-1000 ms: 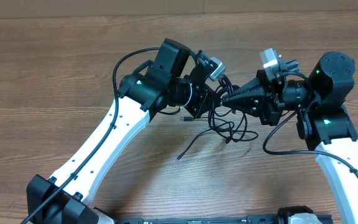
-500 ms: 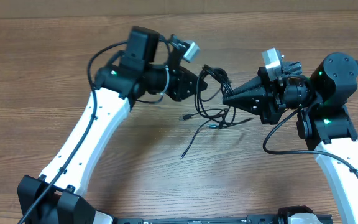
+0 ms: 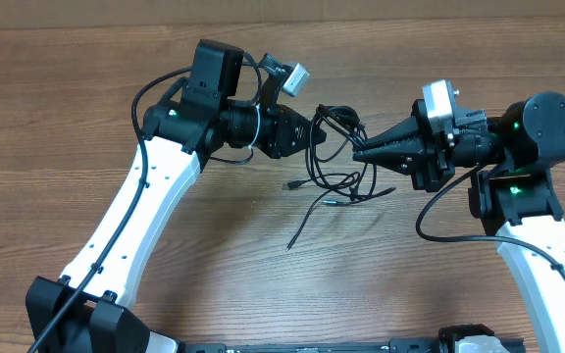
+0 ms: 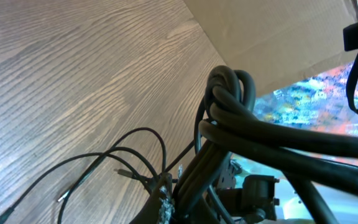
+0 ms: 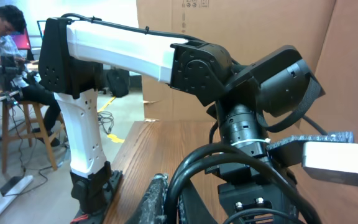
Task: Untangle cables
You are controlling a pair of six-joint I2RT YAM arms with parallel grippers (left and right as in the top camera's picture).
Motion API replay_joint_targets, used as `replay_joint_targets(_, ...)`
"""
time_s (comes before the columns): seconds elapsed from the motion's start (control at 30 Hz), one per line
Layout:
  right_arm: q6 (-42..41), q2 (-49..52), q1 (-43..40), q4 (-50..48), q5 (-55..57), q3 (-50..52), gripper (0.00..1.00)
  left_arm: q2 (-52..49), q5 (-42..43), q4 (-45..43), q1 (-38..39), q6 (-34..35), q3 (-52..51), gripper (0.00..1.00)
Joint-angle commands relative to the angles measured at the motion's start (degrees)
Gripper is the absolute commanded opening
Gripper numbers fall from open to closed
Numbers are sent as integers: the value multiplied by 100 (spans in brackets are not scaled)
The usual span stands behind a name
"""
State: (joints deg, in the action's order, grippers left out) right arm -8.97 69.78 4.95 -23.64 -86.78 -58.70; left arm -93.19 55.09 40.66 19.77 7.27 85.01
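Note:
The cables (image 3: 333,137) are thin black cords strung in the air between my two grippers. Several loose strands (image 3: 312,208) trail down from them onto the wooden table (image 3: 77,108). My left gripper (image 3: 312,132) is shut on the bundle's left side. In the left wrist view the cables (image 4: 260,127) fill the frame as thick loops. My right gripper (image 3: 358,154) points left and is shut on the right side of the cables. In the right wrist view, loops of the cables (image 5: 201,157) curve over one finger (image 5: 157,199).
Both arms meet over the middle of the table, the left arm (image 3: 155,191) reaching in from the lower left. A brown cardboard wall (image 5: 241,25) stands behind the table. A person (image 5: 5,31) sits at a desk far off to the side.
My left gripper has pulled up and to the left, away from the right one, drawing the bundle out. The right gripper has stayed nearly in place.

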Motion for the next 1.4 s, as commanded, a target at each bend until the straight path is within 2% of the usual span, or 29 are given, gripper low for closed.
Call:
replay_joint_targets(0.0, 52, -103, 31, -304, -313, -59, 4, -131, -540, 15, -109, 570, 55, 4)
replay_joint_targets(0.23, 52, -96, 28, -568, -313, -59, 4, -131, 496, -321, 286, 721, 55, 4)
replay_joint_targets(0.4, 50, -20, 31, -468, -313, -57, 4, -131, 520, -667, 728, 710, 55, 4)
replay_joint_targets(0.57, 48, 98, 31, -142, -313, -57, 4, -131, 505, -1226, 831, 916, 55, 4)
replay_joint_targets(0.93, 48, 122, 70, -223, -313, -57, 4, -131, -1198, -1165, 647, 1248, 55, 4)
replay_joint_targets(1.17, 48, 122, 116, -293, -313, -57, 4, -140, -2610, -649, 636, 1250, 55, 4)
replay_joint_targets(1.37, 4, 122, 149, -308, -313, -59, 4, -205, -2691, -566, 409, 1266, 55, 4)
